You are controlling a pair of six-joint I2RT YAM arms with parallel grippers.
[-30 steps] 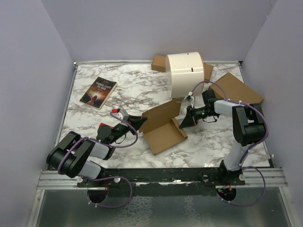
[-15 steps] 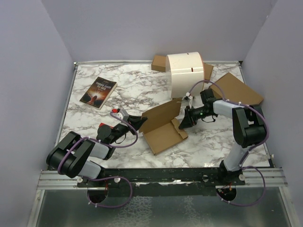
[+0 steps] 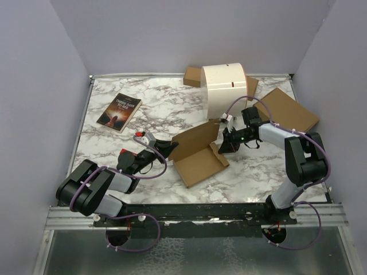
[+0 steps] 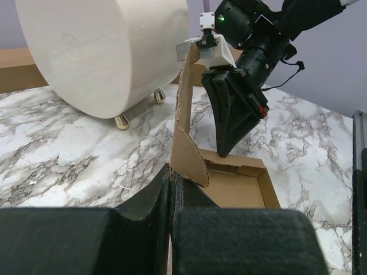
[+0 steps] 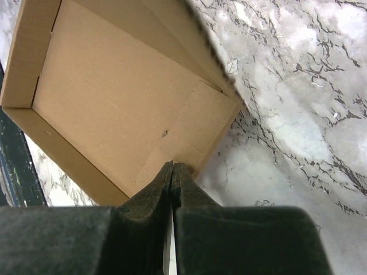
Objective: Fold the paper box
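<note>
The left gripper (image 4: 172,173) has its two black fingers pressed together on the left side edge of the lid panel (image 4: 186,103), which rises from between them and stands nearly upright. The right gripper (image 5: 172,167) has its fingers closed as well, their wedge-shaped tip set down partway along the right side wall of the tray (image 5: 114,97). Whether that tip only presses on the low side wall or pinches it is hard to tell from here. Both belong to the paper box (image 3: 198,156), which lies a little right of the table's middle, between the two arms. By my reading the fold is roughly half done. The tray has a flat floor with low walls raised along at least three sides, but the lid is open and no tab looks tucked into a slot. What is left is to bring the lid over and seat its flaps. The box is thin, plain brown card, matt and stiff, with crisp creases and a curved die-cut notch on the lid's edge. Around it spreads a glossy white table (image 3: 160,109) veined in grey. A smooth cream drum (image 3: 225,91) on small gold feet sits just behind the box. A dark book (image 3: 118,111) lies well apart at the far left, and a thicker brown cardboard sheet (image 3: 287,109) lies at the far right.
</note>
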